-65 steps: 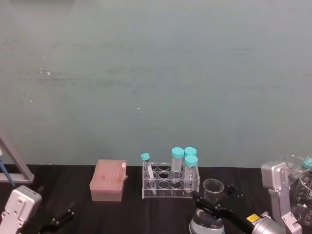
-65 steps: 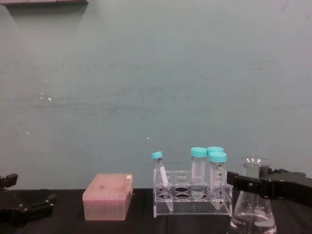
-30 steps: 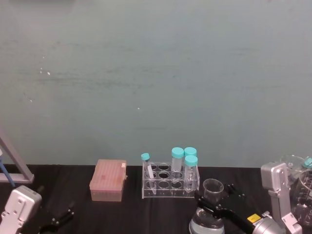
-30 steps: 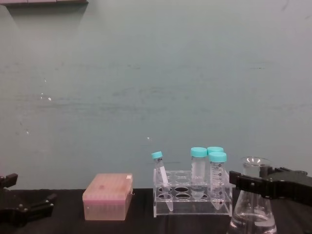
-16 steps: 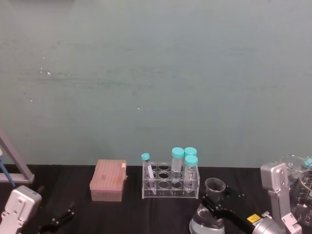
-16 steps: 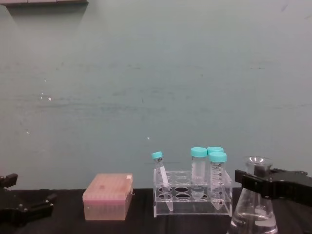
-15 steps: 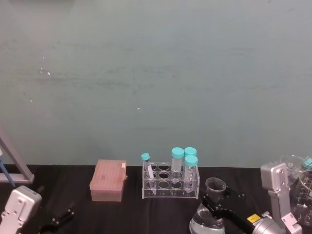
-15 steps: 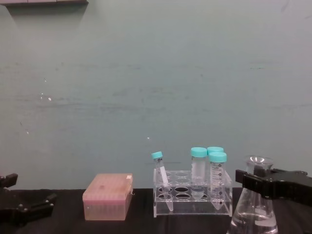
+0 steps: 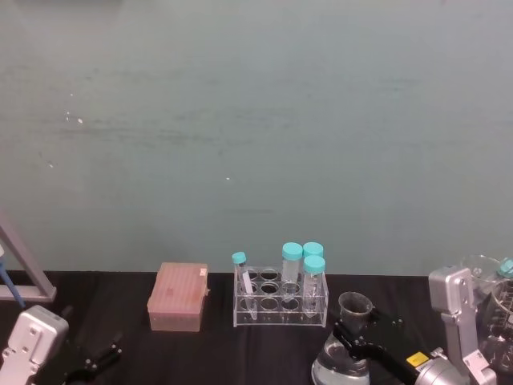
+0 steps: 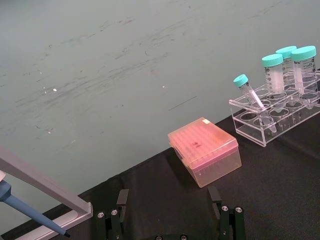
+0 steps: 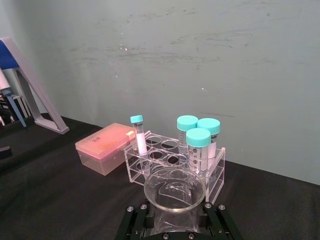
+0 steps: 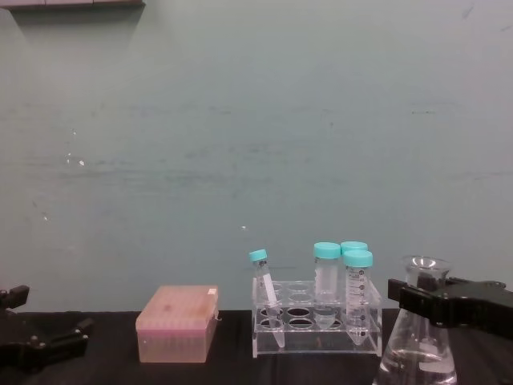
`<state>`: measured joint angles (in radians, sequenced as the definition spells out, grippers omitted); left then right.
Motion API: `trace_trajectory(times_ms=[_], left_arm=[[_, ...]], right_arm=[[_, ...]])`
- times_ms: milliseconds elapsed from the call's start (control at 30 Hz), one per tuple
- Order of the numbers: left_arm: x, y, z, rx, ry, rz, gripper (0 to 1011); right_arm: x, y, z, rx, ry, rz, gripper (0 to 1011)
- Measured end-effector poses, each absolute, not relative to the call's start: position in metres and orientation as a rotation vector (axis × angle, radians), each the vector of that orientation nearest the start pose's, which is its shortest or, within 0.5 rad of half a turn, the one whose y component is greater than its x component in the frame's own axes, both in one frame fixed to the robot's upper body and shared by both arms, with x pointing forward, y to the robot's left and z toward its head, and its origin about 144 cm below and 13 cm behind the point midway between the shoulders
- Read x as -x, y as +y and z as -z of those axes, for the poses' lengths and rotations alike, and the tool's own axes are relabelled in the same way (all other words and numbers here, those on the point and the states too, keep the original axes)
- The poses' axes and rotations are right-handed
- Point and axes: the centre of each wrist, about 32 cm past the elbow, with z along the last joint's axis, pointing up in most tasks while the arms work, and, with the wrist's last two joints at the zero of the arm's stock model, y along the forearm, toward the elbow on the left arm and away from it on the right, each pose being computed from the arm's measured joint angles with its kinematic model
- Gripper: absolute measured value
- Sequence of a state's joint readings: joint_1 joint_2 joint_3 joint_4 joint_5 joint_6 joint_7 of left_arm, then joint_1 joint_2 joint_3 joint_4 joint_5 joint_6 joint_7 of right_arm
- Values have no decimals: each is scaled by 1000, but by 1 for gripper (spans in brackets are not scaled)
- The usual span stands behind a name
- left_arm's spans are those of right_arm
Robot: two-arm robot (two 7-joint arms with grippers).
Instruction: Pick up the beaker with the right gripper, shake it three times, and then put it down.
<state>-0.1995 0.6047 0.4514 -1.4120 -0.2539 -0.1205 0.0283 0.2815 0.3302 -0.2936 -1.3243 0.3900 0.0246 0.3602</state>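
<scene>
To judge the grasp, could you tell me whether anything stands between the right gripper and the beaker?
Nothing visible does: the right gripper is shut on the neck of the beaker, just under the rim. The tube rack stands apart, to the beaker's left. The left gripper sits open, far left.

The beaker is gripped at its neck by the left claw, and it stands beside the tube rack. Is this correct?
Not quite: the right claw, not the left, grips the beaker at its neck, beside the tube rack. The chest view shows this claw reaching in from the right edge. The left claw is open and holds nothing.
</scene>
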Motion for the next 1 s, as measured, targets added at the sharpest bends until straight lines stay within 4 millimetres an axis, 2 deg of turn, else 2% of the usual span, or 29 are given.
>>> trace_trajectory(times_ms=[267, 600, 800, 1000], left_arm=[[-489, 310, -1140, -304, -285, -1248, 1000], [-489, 310, -1140, -304, -285, -1248, 1000], [-489, 310, -1140, -304, -285, -1248, 1000], [-489, 310, -1140, -305, -285, -1248, 1000]], right_arm=[[-529, -265, -1164, 60, 29, 1019, 450], [-536, -276, -1194, 75, -15, 1024, 451], [-536, -277, -1195, 43, 28, 1018, 450], [-534, -277, -1184, -132, 223, 995, 450]])
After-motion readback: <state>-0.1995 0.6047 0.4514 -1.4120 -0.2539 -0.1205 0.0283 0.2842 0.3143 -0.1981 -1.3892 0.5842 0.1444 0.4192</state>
